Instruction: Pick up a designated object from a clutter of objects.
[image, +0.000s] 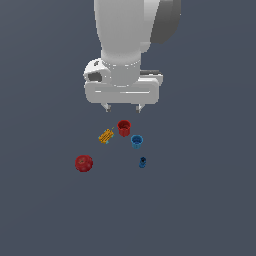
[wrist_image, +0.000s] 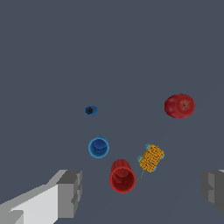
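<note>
The robot's gripper (image: 122, 107) hangs in the air above the small things on the gray floor (image: 200, 200). Its two fingers are spread wide apart and hold nothing. The bumpy yellow block (image: 105, 136) lies flat on the floor, just beside the red cup (image: 124, 127). The blue cup (image: 136, 141) stands near the red cup on its other side. The tiny dark-blue piece (image: 142, 162) and the red ball (image: 84, 163) sit farther off.
</note>
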